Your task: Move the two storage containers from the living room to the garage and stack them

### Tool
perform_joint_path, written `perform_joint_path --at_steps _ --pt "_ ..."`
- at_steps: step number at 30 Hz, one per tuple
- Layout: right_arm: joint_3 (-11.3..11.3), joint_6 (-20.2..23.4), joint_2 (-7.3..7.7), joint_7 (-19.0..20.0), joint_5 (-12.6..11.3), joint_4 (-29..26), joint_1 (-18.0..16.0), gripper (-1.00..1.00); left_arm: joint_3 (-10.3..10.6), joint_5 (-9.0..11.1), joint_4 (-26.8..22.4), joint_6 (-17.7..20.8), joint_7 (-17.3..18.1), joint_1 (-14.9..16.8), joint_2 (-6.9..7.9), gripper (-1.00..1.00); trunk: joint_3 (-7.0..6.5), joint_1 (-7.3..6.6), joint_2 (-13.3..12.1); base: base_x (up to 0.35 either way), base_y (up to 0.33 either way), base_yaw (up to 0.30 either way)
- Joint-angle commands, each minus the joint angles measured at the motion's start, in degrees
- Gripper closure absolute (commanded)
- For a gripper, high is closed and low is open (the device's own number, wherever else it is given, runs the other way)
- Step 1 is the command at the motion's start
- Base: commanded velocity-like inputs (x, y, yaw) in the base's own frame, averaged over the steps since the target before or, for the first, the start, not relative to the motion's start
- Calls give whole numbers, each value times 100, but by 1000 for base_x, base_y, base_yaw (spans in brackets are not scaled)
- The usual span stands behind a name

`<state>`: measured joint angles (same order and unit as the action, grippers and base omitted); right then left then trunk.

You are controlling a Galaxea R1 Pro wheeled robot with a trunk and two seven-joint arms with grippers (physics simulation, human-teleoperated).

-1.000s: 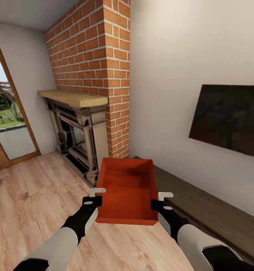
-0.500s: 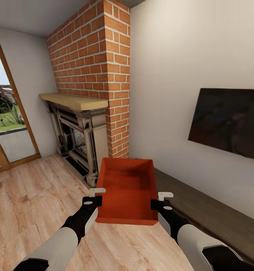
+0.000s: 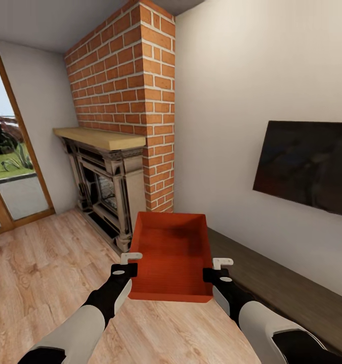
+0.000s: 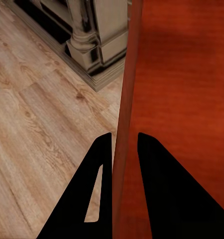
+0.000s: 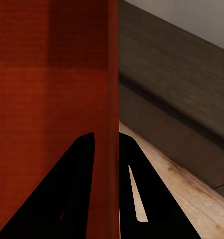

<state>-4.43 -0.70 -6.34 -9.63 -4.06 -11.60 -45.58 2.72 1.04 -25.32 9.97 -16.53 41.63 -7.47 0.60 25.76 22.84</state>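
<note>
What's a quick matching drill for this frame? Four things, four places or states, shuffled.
Things:
1. container
2. TV
3. bench
4. left gripper

Places or states:
A. mounted on the white wall
B. low along the wall, under the TV
C. held off the floor between both grippers
D. clamped on a thin container wall

Pairs: 1-C, 2-A, 3-B, 4-D

Storage container (image 3: pixel 171 258) sits between left gripper (image 3: pixel 126 264) and right gripper (image 3: pixel 217 269), above plank floor (image 3: pixel 34 273); fireplace (image 3: pixel 106 187) behind-left, bench (image 3: pixel 282 283) right under TV (image 3: pixel 307 164).
</note>
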Motion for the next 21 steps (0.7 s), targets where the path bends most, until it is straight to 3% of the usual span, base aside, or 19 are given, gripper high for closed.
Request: perform_joint_path --at_steps 1,12,21 --pt "-5 -11 107 -39 -7 5 -3 100 -9 -113 -17 58 -97 3 9 100 6 3 8 0 0 0" --pt "-5 -10 101 -43 -14 3 -3 100 -9 -113 -18 58 -97 3 9 100 5 3 8 0 0 6" --pt "-5 -11 107 -43 -6 3 -3 100 -9 -113 -16 58 -97 3 9 100 -30 3 8 0 0 223"
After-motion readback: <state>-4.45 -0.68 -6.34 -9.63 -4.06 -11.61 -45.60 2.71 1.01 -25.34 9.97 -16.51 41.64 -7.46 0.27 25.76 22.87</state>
